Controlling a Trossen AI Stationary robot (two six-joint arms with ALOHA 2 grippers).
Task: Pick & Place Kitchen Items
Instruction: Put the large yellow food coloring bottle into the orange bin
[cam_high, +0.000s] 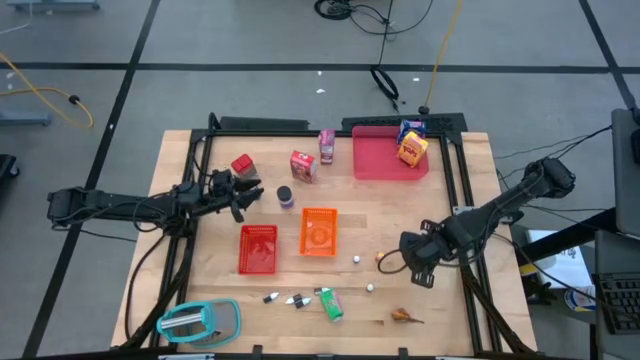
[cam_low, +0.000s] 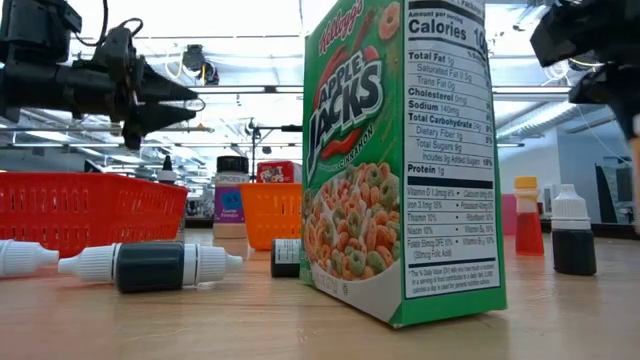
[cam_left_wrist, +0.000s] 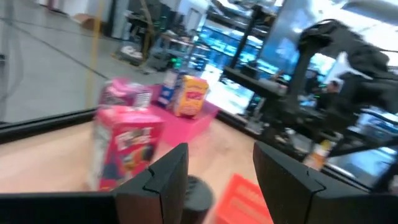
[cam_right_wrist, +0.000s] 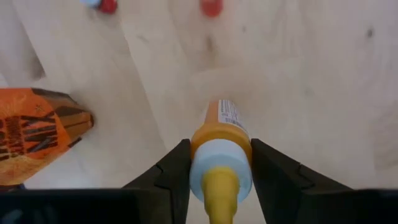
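My left gripper (cam_high: 250, 195) (cam_left_wrist: 217, 163) is open and hovers above the table near the dark can (cam_high: 285, 197) (cam_left_wrist: 199, 191) and a red carton (cam_high: 303, 165) (cam_left_wrist: 124, 146). My right gripper (cam_high: 398, 262) (cam_right_wrist: 221, 158) is shut on a small orange bottle (cam_high: 384, 260). A green cereal box (cam_high: 330, 303) (cam_low: 400, 160) and tiny bottles (cam_high: 285, 298) (cam_low: 150, 265) lie near the table's near edge. Blue and yellow cartons (cam_high: 411, 145) stand on the pink tray (cam_high: 375, 160). A pink carton (cam_high: 326, 145) stands beside the tray. My right gripper pinches the orange bottle at its white collar (cam_right_wrist: 221, 167), one finger (cam_right_wrist: 171, 174) on each side. The yellow nozzle (cam_right_wrist: 217, 193) points back toward the wrist and the orange body (cam_right_wrist: 225, 118) points away, down at the table. Whether its base touches the wood I cannot tell.
A red bin (cam_high: 258, 248) and an orange bin (cam_high: 319, 230) sit mid-table. A teal-rimmed oval object (cam_high: 200, 320) lies at the near left corner. An orange packet (cam_high: 405, 316) (cam_right_wrist: 37, 134) lies near my right gripper. An orange bottle (cam_low: 528, 215) and a dark bottle (cam_low: 573, 235) stand upright.
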